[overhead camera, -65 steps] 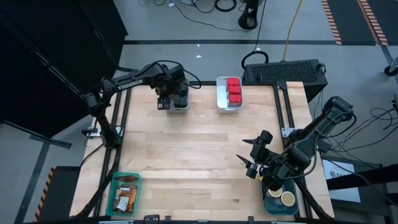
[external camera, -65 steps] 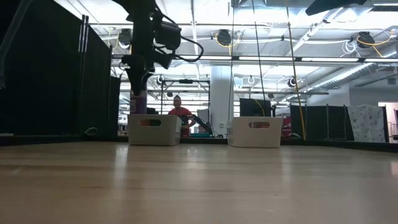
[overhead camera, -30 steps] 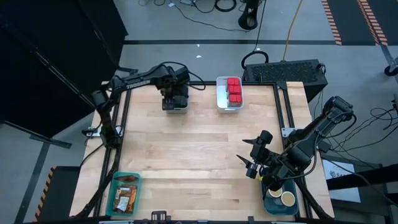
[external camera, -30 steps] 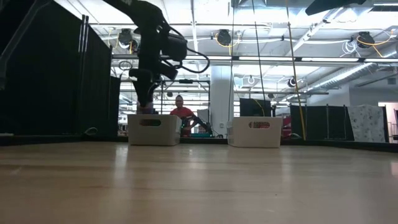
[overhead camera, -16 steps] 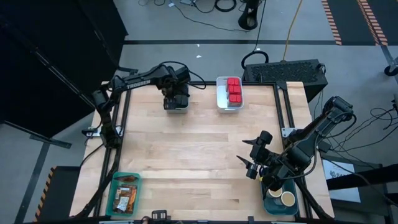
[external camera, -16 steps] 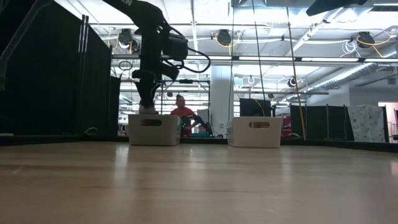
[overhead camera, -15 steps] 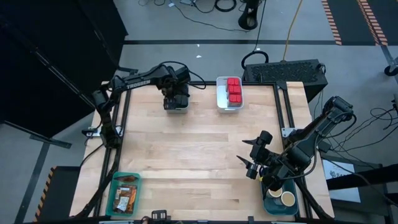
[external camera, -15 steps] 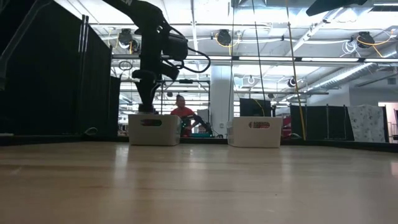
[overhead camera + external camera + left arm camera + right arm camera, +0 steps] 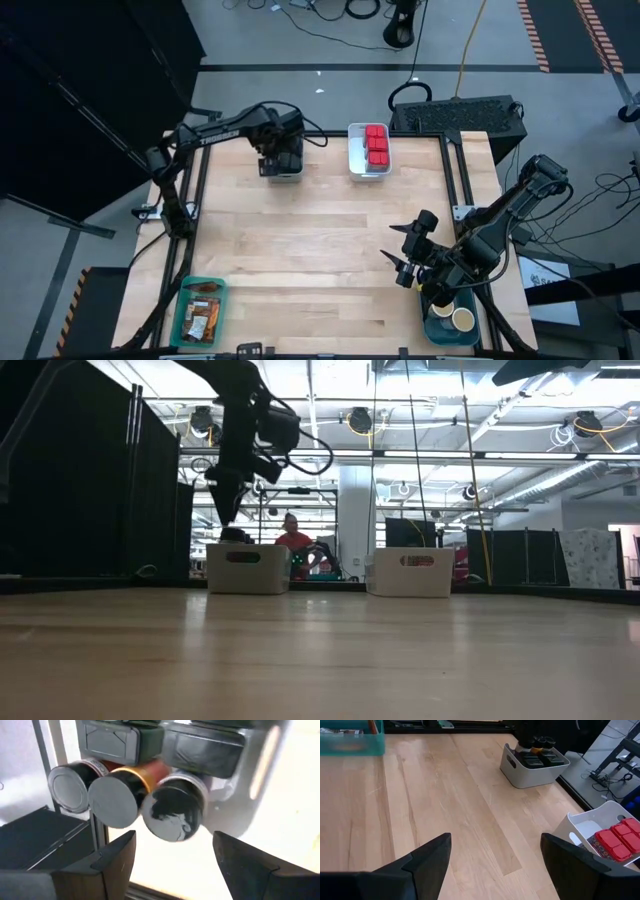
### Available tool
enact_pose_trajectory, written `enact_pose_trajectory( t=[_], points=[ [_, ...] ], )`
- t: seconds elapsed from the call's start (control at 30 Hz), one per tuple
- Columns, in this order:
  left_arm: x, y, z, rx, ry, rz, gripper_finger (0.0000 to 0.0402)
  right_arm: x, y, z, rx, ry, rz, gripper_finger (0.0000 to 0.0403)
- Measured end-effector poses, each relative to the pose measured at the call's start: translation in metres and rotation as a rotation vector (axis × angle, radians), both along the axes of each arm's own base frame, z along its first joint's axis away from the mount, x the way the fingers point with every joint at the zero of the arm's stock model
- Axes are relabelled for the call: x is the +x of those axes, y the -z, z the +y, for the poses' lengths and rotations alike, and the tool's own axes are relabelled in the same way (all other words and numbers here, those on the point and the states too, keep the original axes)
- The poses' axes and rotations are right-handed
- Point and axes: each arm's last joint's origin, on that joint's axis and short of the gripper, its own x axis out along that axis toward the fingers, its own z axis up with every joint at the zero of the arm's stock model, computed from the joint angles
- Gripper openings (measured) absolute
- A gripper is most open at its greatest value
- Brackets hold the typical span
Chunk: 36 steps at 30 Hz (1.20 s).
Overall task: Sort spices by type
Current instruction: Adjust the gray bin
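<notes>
Because jars (image 9: 120, 795) group by type, we hold the left gripper (image 9: 167, 862), jaws wide and empty, above them in their bin (image 9: 297, 172).

Workshop interior: grey concrete floor (image 9: 300, 40) w/ loose cables (image 9: 330, 10) beyond wooden table (image 9: 320, 240); black curtain panels (image 9: 95, 490) at left, white column (image 9: 355, 520), exposed ceiling pipes (image 9: 520, 490), person in red (image 9: 291, 546) seated in bkgd.

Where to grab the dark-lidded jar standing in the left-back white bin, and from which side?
Take the dark-lidded jar across its round body, just below the lid, coming straight down from above. It stands upright against the orange-banded jar, so only the top is free. The left hand hangs open over it.
</notes>
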Motion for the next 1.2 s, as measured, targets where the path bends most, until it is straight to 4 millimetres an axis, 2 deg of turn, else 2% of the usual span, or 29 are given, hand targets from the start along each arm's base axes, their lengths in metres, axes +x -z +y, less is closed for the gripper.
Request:
enact_pose_trajectory(
  t=[0.23,0.37,0.57,0.7,0.9,1.2],
  points=[
    [0.001,-0.021,-0.026,0.016,0.022,-0.068,0.0264,0.0,0.0,0.0,-0.001,0.0,0.0,0.029],
    [0.015,-0.023,-0.045,-0.021,0.027,-0.169,0.0253,0.0,0.0,0.0,-0.001,0.001,0.0,0.029],
    [0.04,-0.01,-0.081,-0.033,0.145,-0.261,0.0204,0.0,0.0,0.0,0.0,0.001,-0.001,0.029],
    [0.049,-0.01,-0.098,-0.028,0.199,-0.307,0.016,0.0,0.0,0.0,0.0,0.001,-0.001,0.029],
    [0.062,0.003,-0.106,-0.057,0.227,-0.317,0.0095,0.0,0.0,0.0,0.001,0.0,-0.001,0.029],
    [0.074,0.037,-0.096,-0.095,0.179,-0.24,0.0005,0.0,0.0,0.001,0.023,-0.012,0.009,0.029]
  ],
)
